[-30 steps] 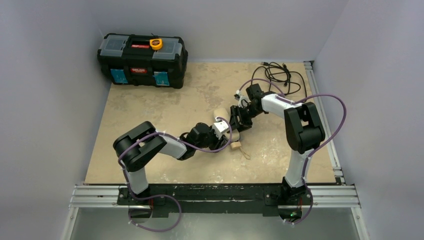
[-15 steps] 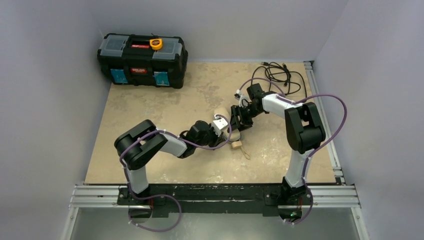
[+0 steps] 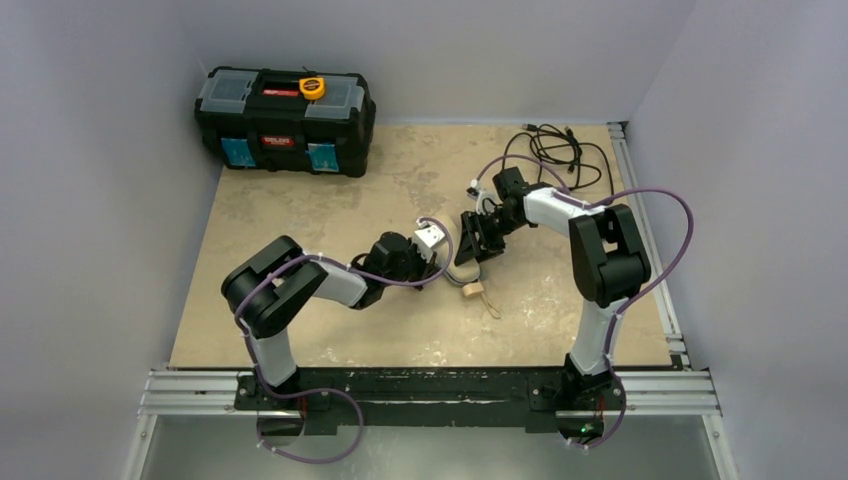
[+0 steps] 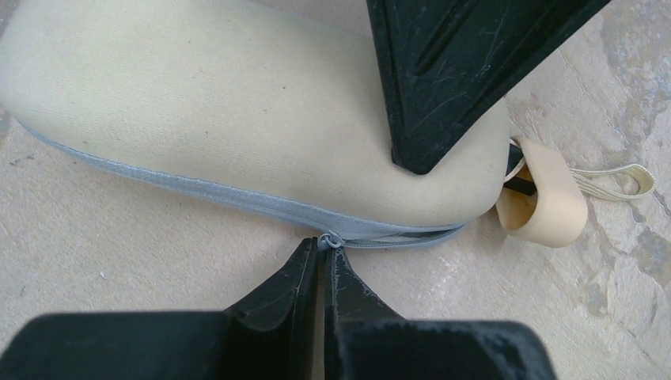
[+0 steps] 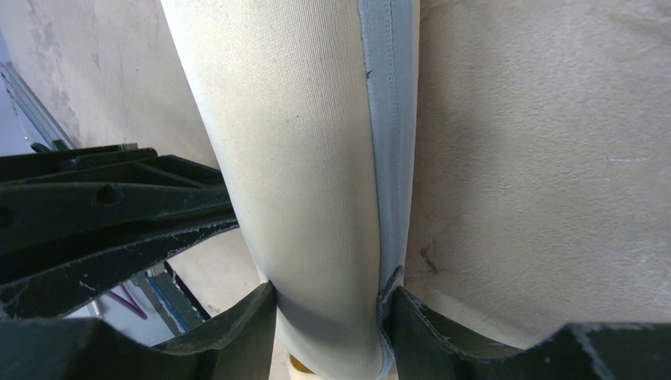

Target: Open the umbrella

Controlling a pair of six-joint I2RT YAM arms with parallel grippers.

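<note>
Since the compact folding umbrella point(image 4: 543, 207) lies zipped inside a cream fabric sleeve point(image 4: 237, 111) near the middle of the mottled tan tabletop point(image 3: 300, 220), we see only its pale curved handle and woven wrist strap point(image 4: 625, 176), poking out of the sleeve's end nearer the arm bases. We judge the sleeve must come off first. The right gripper point(image 5: 328, 305) clamps narrowly across the sleeve's body, apparently to anchor it against the pull. The left gripper point(image 4: 320, 252) has its fingers pressed together on the small metal zip pull point(image 4: 331, 240) of the pale blue-grey zipper, partway along the seam from the handle end, drawing it open.
</note>
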